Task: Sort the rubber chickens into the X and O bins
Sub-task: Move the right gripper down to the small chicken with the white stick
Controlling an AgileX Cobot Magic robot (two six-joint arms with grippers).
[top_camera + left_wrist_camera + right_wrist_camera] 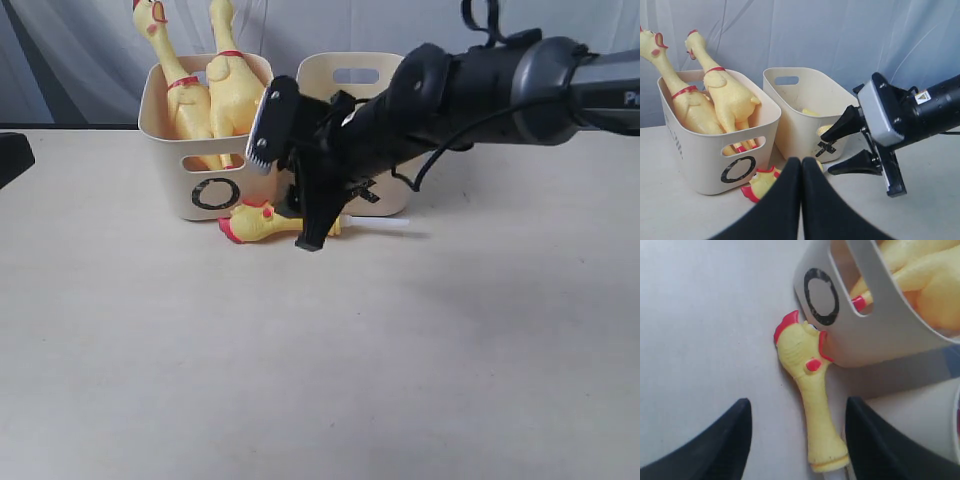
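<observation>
Two rubber chickens (185, 105) (232, 85) stand upright in the O bin (165, 170). The X bin (320, 70) sits to its right, half hidden behind my right arm. A third chicken (262, 222) lies on the table against the front of the O bin, showing only head and neck. My right gripper (305, 232) hangs open over that neck. In the right wrist view the neck (812, 390) lies between the spread fingers of the right gripper (797, 402), nearer one finger and untouched. My left gripper (801, 162) is shut and empty, raised off to the left of the bins.
A thin white stick (385, 224) juts from the lying chicken's neck end along the table. Something yellow (810, 112) lies inside the X bin (790, 120). Grey curtain hangs behind the bins. A dark shape (10, 155) shows at the table's left edge.
</observation>
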